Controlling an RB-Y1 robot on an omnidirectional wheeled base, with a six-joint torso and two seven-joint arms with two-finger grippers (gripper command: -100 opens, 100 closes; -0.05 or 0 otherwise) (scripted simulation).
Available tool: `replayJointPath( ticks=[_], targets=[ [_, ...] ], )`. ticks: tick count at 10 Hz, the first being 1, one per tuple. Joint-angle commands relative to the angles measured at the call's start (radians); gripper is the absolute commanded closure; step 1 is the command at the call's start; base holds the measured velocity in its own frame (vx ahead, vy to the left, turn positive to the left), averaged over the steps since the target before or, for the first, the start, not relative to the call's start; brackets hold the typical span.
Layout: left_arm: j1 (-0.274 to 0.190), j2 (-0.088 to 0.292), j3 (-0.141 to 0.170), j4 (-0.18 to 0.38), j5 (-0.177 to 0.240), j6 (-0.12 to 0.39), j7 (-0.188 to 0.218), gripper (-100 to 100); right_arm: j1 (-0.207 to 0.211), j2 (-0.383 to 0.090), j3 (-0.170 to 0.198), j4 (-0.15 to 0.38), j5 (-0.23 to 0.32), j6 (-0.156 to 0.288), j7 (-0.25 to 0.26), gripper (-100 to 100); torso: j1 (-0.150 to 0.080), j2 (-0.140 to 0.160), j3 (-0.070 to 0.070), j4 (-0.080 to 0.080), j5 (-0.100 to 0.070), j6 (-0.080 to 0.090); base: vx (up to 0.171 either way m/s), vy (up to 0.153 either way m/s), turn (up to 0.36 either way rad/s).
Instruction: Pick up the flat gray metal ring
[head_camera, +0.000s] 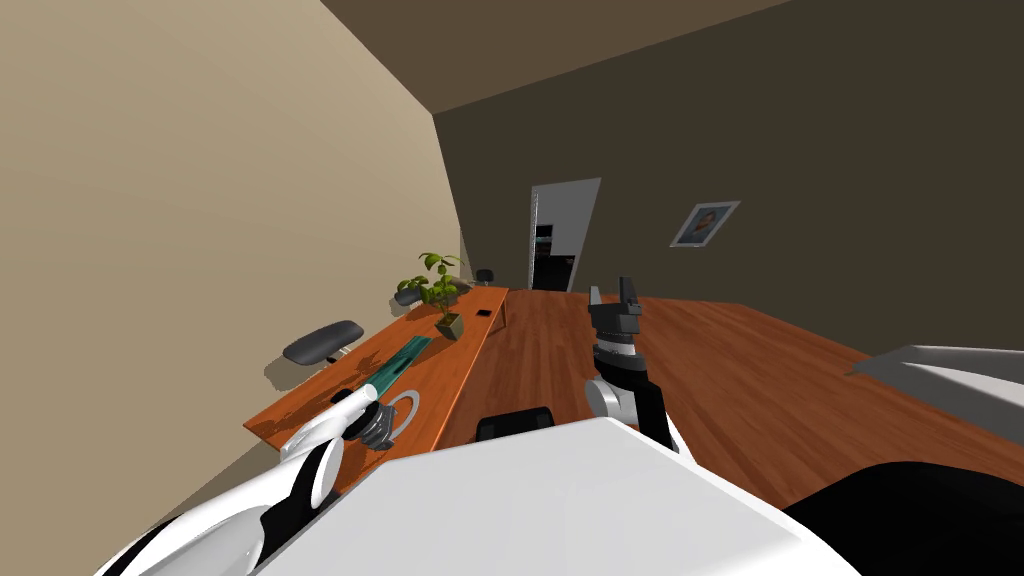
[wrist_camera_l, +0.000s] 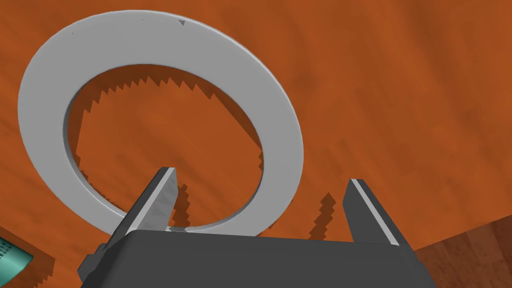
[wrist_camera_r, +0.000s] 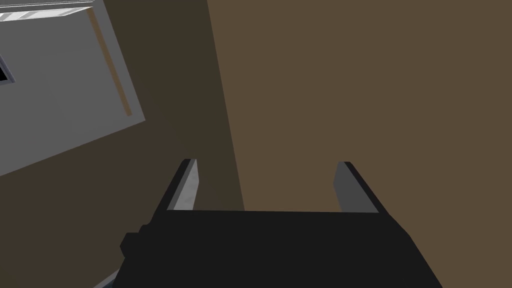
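So, left claw (wrist_camera_l: 262, 175) is spread, one finger inside the gray ring (wrist_camera_l: 150, 45), one outside; right claw (wrist_camera_r: 267, 170) is spread too.

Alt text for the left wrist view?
The open left gripper straddles the near band of a flat grey ring lying on an orange-brown table: one finger over its hole, one outside. A teal object shows its corner nearby.

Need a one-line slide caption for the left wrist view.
Open left gripper straddles the flat grey ring on the orange-brown table: one finger inside the hole, one outside.
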Motion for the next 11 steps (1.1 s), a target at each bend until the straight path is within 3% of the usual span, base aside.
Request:
replayJointPath(
  ticks=[1,2,3,4,5,6,7,8,9,10,11],
  targets=[
    [0.019,0.009,-0.05,-0.024,0.044,-0.01,0.045,-100,0.0,0.0,0.0,0.0,0.0,0.0,0.0,0,0.0,0.0,0.0,0.0,0.0,0.0,-0.019,0.021,-0.121],
    [0.019,0.009,-0.057,-0.024,0.044,-0.01,0.045,-100,0.0,0.0,0.0,0.0,0.0,0.0,0.0,0,0.001,0.002,0.001,0.0,0.0,0.0,-0.028,0.031,-0.073],
    [0.038,0.017,-0.097,-0.048,0.088,-0.02,0.089,-100,0.0,0.0,0.0,0.0,0.0,0.0,0.0,0,0.002,0.002,0.001,0.001,0.0,0.0,-0.035,0.044,-0.127],
    [0.038,0.017,-0.115,-0.048,0.089,-0.02,0.089,-100,0.0,0.0,0.0,0.0,0.0,0.0,0.0,0,0.003,0.003,0.002,0.001,0.001,0.0,-0.031,0.043,-0.054],
    [0.058,0.026,-0.151,-0.072,0.132,-0.029,0.131,-100,0.0,0.0,0.0,0.0,0.0,0.0,0.0,0,0.003,0.003,0.002,0.001,0.001,0.0,-0.03,0.045,-0.116],
    [0.058,0.026,-0.172,-0.072,0.133,-0.029,0.134,-100,0.0,0.0,0.0,0.0,0.0,0.0,0.0,0,0.003,0.003,0.002,0.001,0.001,0.0,-0.023,0.041,-0.056],
    [0.077,0.034,-0.206,-0.096,0.176,-0.039,0.175,-100,0.0,0.0,0.0,0.0,0.0,0.0,0.0,0,0.003,0.003,0.002,0.001,0.001,0.0,-0.033,0.041,-0.098],
    [0.077,0.034,-0.23,-0.096,0.178,-0.039,0.178,-100,0.0,0.0,0.0,0.0,0.0,0.0,0.0,0,0.003,0.003,0.002,0.001,0.001,0.0,-0.034,0.033,-0.06],
    [0.096,0.043,-0.263,-0.121,0.22,-0.049,0.221,-100,0.0,0.0,0.0,0.0,0.0,0.0,0.0,0,0.002,0.003,0.002,0.001,0.001,0.0,-0.042,0.033,-0.123],
    [0.096,0.043,-0.287,-0.121,0.222,-0.049,0.223,-100,0.0,0.0,0.0,0.0,0.0,0.0,0.0,0,0.002,0.003,0.002,0.001,0.001,0.0,-0.034,0.03,-0.069],
    [0.115,0.052,-0.32,-0.145,0.265,-0.059,0.265,-100,0.0,0.0,0.0,0.0,0.0,0.0,0.0,0,0.002,0.003,0.002,0.001,0.001,0.0,-0.03,0.035,-0.105]
  ],
)
